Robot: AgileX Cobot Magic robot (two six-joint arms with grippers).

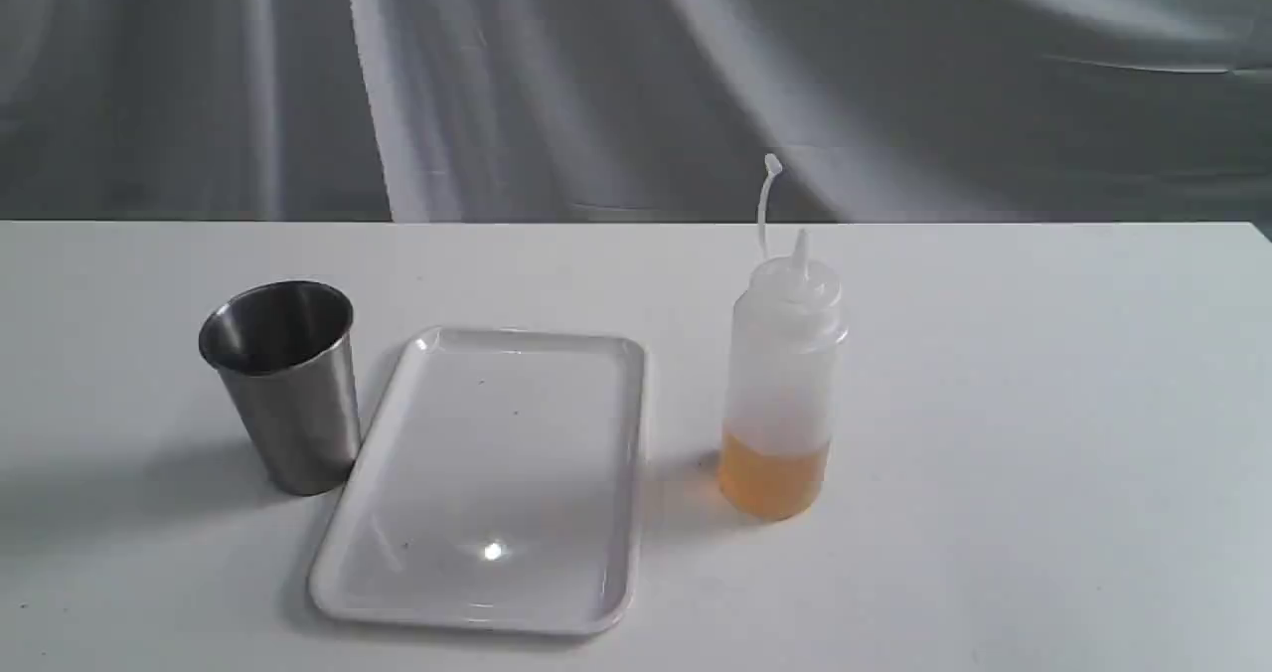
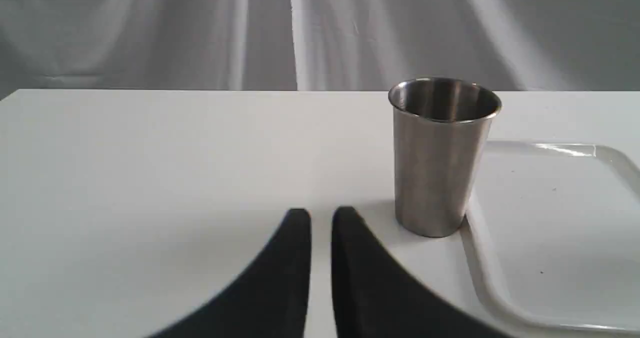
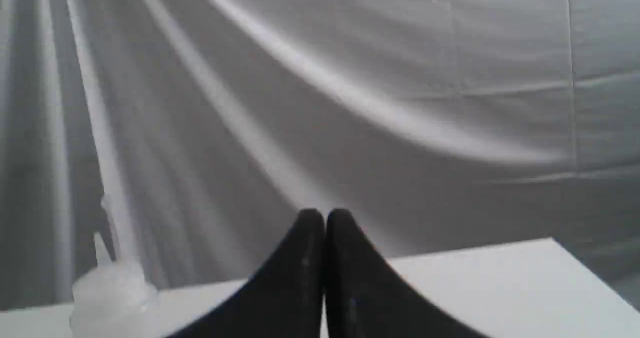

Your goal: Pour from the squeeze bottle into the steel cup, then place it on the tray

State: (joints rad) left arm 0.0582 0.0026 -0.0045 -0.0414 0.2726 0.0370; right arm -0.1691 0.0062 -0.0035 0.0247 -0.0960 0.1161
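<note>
We see the cup (image 1: pixel 283 384) at left touching the tray (image 1: pixel 378 513), the bottle (image 1: pixel 780 384) upright at right, and both tools, left (image 2: pixel 320 217) and right (image 3: pixel 324 218), closed, holding nothing.

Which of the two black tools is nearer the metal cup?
The left tool: the steel cup stands just beyond it, to one side. The right tool sees only the squeeze bottle, no cup.
</note>
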